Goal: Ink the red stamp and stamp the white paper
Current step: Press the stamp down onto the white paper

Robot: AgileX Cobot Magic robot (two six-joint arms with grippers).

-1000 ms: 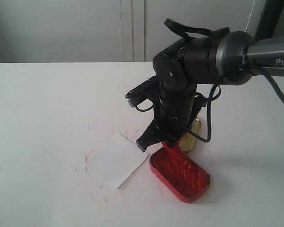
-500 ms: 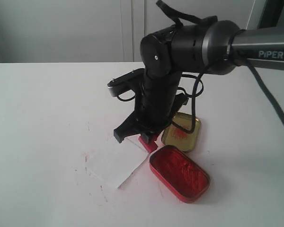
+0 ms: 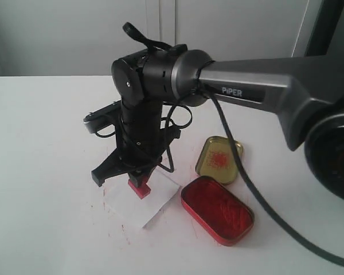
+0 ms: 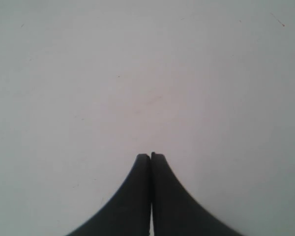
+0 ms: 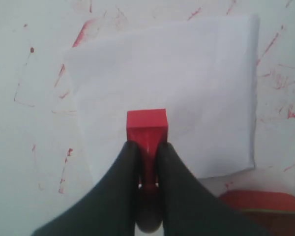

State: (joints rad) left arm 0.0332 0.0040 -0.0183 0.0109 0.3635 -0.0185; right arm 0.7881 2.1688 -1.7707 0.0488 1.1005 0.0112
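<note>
Since a sec ago we see the right gripper (image 3: 139, 177) swung off the ink tin (image 3: 218, 211). It clamps the red stamp (image 3: 140, 188) by the handle, upright on or just over the white paper (image 3: 161, 199) beside the tin; contact unclear. Gold lid (image 3: 219, 159) sits just behind the tin. Left gripper (image 4: 151, 158): jaws pressed together, empty.

1. The red stamp (image 3: 140, 187) (image 5: 146, 126) — a small bright red block, square base under a narrower handle — is held upright by that handle, base down over the sheet; I can't tell whether it touches.
2. The white paper (image 3: 148, 209) (image 5: 187, 88) — thin, rectangular — lies flat on the table (image 3: 46, 143).
</note>
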